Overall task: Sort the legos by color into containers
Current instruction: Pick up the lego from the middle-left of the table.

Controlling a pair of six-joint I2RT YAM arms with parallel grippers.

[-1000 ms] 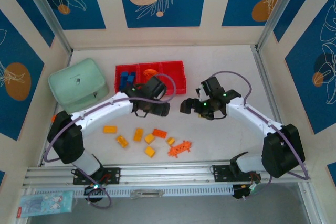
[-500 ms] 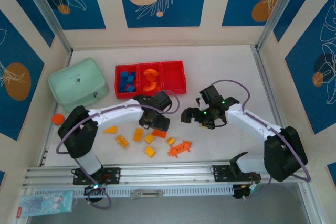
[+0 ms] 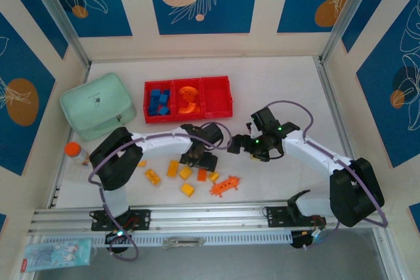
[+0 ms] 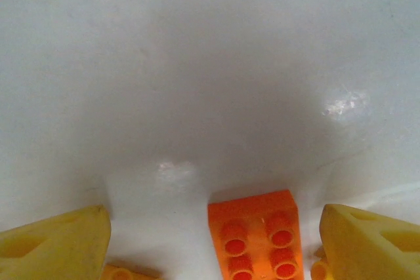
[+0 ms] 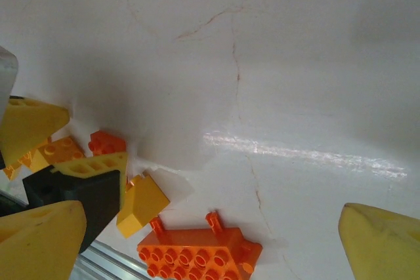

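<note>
**Visitor:** How far along is the sorting?

**Guide:** Partly done. In the red tray [image 3: 188, 120], the left compartment [image 3: 148, 90] holds blue bricks [image 3: 158, 101]. The middle compartment [image 3: 199, 106] holds orange arches [image 3: 188, 98]. The right compartment [image 3: 216, 96] shows bare red floor, so no yellow is sorted yet.

**Visitor:** What is left?

**Guide:** About eight loose legos [image 3: 186, 174] lie on the table [image 3: 275, 83], on the tray's near side. They are yellow bricks [image 3: 188, 189], orange ones and a studded orange plate [image 3: 224, 186].

**Visitor:** And the grippers?

**Guide:** The left gripper [image 4: 211, 214] works on the near side of the tray, among those pieces. Its jaws are spread wide, straddling an orange four-stud brick [image 4: 257, 244] with a gap on each side. It has hold of nothing. The right gripper [image 5: 211, 214] hangs off the tray's near right corner, spread fully and empty-handed, above the orange plate.
</note>
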